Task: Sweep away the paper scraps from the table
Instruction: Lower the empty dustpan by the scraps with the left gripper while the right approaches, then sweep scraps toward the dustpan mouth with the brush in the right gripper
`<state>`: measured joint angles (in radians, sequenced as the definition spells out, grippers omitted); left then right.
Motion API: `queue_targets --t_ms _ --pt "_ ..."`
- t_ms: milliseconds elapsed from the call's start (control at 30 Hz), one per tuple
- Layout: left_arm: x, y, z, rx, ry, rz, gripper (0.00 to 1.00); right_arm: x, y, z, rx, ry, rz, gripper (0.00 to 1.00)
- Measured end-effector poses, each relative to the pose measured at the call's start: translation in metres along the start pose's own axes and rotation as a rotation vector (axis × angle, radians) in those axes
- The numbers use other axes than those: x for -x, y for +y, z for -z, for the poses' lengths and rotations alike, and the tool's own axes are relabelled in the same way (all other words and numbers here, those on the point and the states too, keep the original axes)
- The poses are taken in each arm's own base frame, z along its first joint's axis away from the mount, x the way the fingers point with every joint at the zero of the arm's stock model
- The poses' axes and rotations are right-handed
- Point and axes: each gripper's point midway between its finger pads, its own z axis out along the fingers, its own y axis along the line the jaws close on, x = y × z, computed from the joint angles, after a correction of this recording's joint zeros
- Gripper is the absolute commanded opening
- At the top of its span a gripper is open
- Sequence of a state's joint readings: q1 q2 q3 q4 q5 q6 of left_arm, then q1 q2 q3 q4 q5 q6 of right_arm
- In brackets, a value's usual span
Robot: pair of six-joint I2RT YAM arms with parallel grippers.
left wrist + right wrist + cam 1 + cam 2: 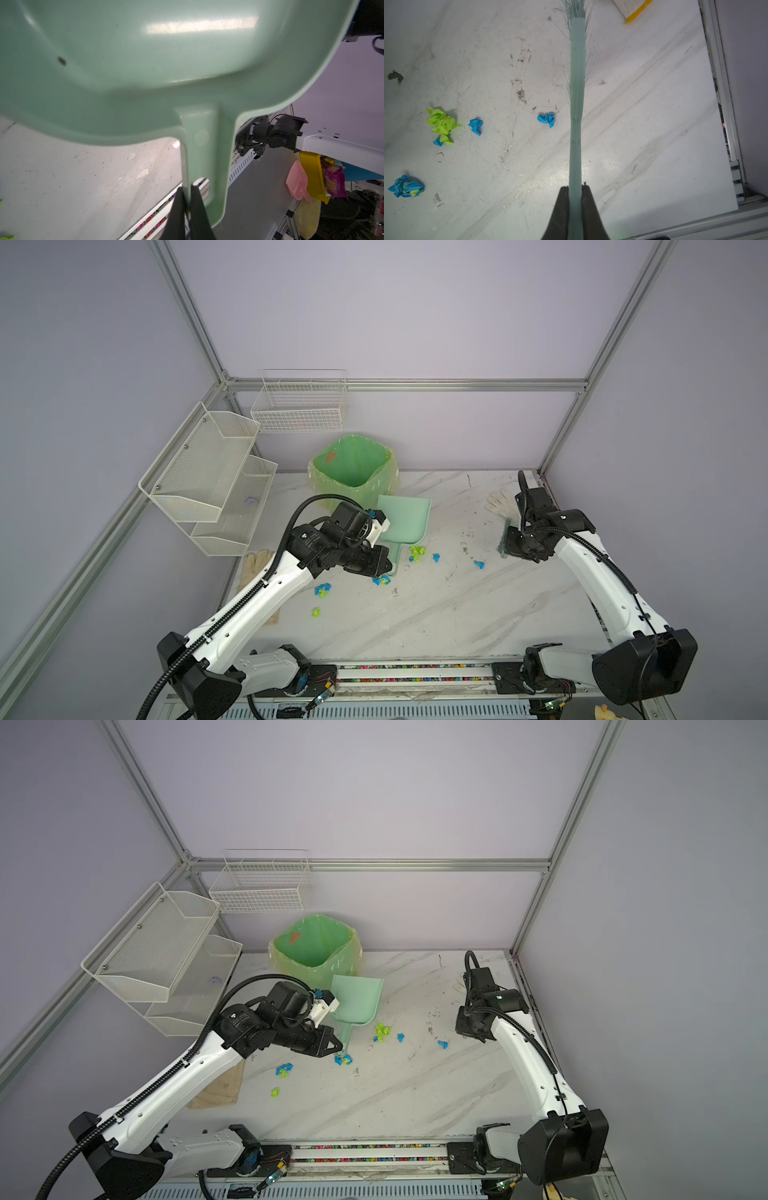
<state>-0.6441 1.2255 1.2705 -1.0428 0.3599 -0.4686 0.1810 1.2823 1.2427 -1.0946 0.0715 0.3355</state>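
The paper scraps, tiny crumpled wads of bright blue and neon yellow-green, lie in small clusters well apart across the middle of the white, grey-veined table; none is in the pan. The left gripper is clamped on the thin edge of the handle of the mint-green plastic dustpan, whose mouth faces the green-lined bin, away from the scraps: swept now, wads would likely strike its handle side, not enter. The right gripper pinches the pale green brush by its narrow spine; a hard stroke could twist it between the jaws, flick light wads over the table edge, or snag the white knit glove near it
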Motion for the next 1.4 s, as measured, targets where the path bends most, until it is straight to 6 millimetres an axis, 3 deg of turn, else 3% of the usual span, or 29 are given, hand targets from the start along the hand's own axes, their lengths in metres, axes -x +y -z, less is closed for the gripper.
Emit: queue_targets --t_ms 233,467,700,1000,1400 --pt "-0.044 0.035 -0.03 0.089 0.123 0.05 0.0 -0.009 -0.005 -0.008 -0.03 0.041 0.011 0.0" --pt "-0.074 0.048 -0.052 0.104 0.206 0.085 0.0 -0.023 -0.001 -0.026 -0.033 0.121 0.032 0.0" --pt "-0.083 0.044 -0.065 0.087 0.256 0.083 0.0 -0.032 0.021 -0.041 -0.035 0.184 0.114 0.0" --pt "-0.107 0.034 -0.083 0.068 0.371 0.056 0.0 -0.042 0.067 -0.038 0.009 0.197 0.247 0.0" --pt "-0.142 0.038 -0.11 0.122 0.559 0.039 0.0 -0.055 0.084 -0.032 0.047 0.231 0.307 0.0"
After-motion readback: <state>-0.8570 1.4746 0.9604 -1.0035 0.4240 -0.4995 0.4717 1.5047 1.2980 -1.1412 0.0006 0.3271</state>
